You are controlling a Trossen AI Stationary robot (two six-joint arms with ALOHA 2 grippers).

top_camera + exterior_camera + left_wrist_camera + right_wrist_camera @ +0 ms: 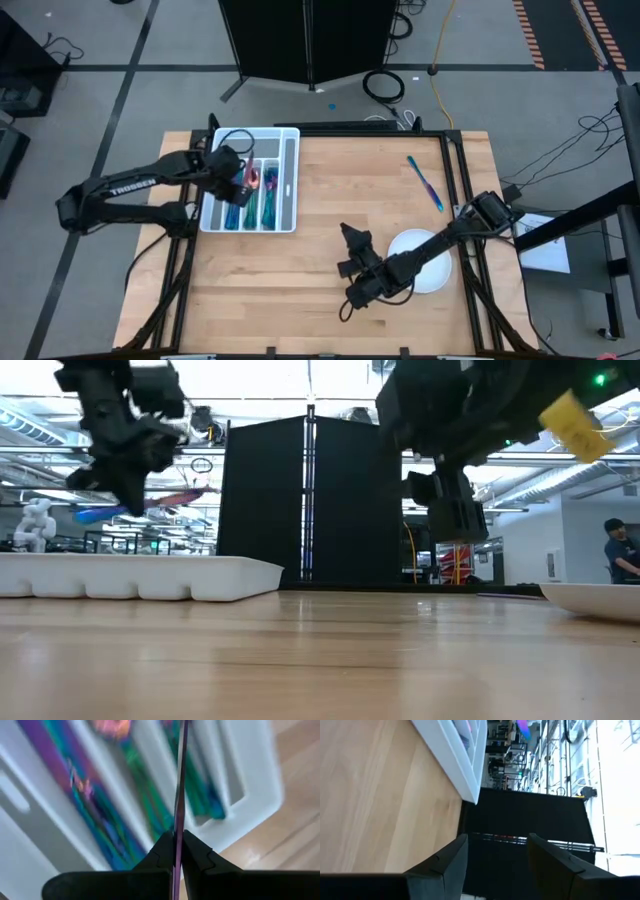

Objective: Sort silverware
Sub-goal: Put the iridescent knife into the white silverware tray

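My left gripper [240, 180] hangs over the white divided tray [290, 185] at the table's far left, shut on a thin piece of rainbow silverware [160, 502]. Several more pieces of silverware [100, 820] lie in the tray's compartments. One blue-purple piece [425, 182] lies flat on the wood at the far right. My right gripper [350, 252] stands open over the table's middle, just left of the round white plate [432, 278], with nothing between its fingers [447, 862]. My left gripper pinches the silverware piece between its two fingers, on its flat faces [178, 827], with the thin edge showing. The fingers slant down from above. The piece is lifted clear above the tray, nearly level, its blue end [95, 514] lower than its pink end [190, 493].
The tray [150, 575] stands at the far left and the plate [600, 598] at the near right. Bare wood lies between them. A black cabinet [310, 500] stands beyond the far edge, and a person [620, 555] is in the room at the right.
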